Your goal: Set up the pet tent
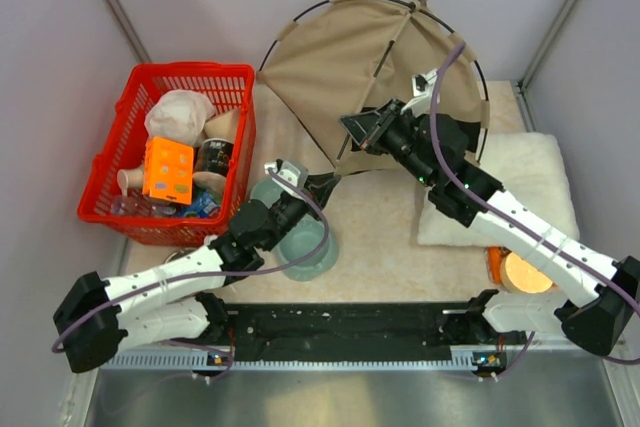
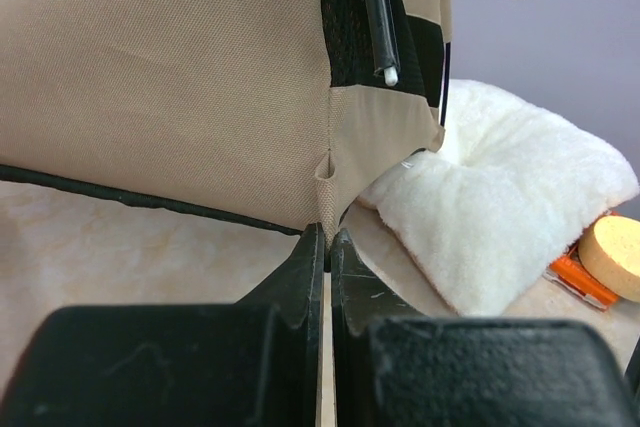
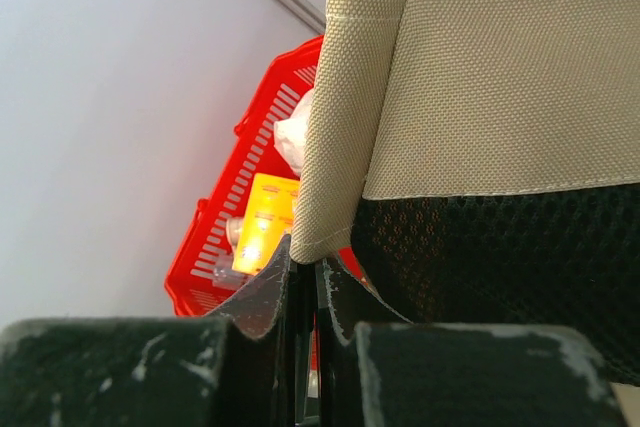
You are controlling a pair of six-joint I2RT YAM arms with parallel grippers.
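Two arms meet at the pet tent (image 1: 340,57), which we see half-raised at the far middle of the table (image 1: 390,237), tan fabric spread under thin dark poles (image 2: 372,7). The left jaws are pinched closed on a small fold of tan fabric at the tent's near lower corner, well above the table there. The right jaws are closed on a tan sleeve strip (image 3: 335,117) beside the black lining (image 3: 500,257). We find a red basket (image 1: 190,68) well left of the tent and a fluffy white cushion (image 1: 530,172) just beside it on the right.
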